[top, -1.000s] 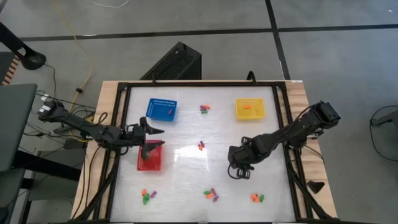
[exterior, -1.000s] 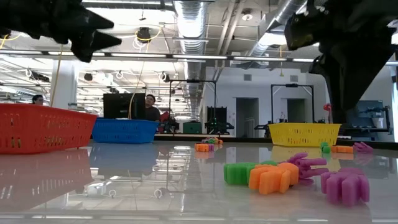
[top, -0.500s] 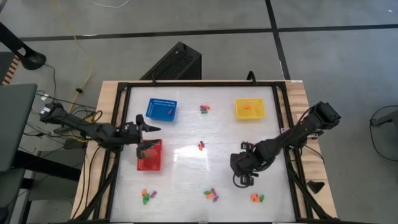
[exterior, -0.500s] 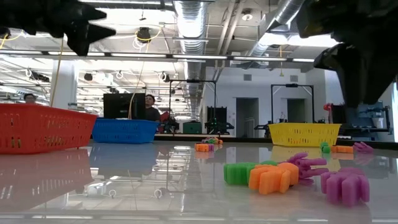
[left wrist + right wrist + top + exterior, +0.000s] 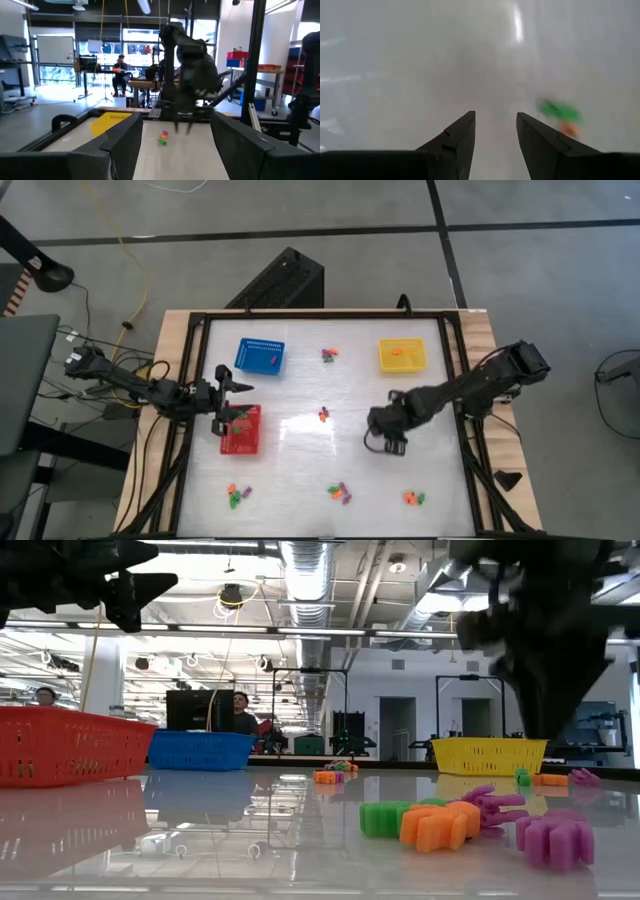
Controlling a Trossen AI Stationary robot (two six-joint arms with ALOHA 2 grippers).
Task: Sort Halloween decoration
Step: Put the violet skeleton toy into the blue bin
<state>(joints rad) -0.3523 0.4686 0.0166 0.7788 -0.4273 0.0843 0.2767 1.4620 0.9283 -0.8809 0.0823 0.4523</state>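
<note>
The Halloween decoration lies in small clusters of orange, green and purple trinkets (image 5: 323,415) about the white table; other clusters (image 5: 341,493) (image 5: 413,499) (image 5: 237,496) lie near the front edge, and one (image 5: 328,355) lies far back. My right gripper (image 5: 388,444) hangs open over bare table right of centre, pointing down, nothing between its fingers (image 5: 461,134). A blurred green and orange trinket (image 5: 560,112) lies just beside it. My left gripper (image 5: 238,398) stands open and empty, about level, above the red basket's (image 5: 243,438) far left corner.
A blue basket (image 5: 260,357) stands at the far left and a yellow basket (image 5: 402,355) holding an orange piece at the far right. A black frame (image 5: 320,314) rims the table. Bare table lies between the clusters. People sit in the room beyond (image 5: 240,712).
My right gripper went toward the near edge, then came back toward the far edge and a little left, still open. My left gripper drew back slightly toward the table's left edge and tipped up from slanting down to about level.
</note>
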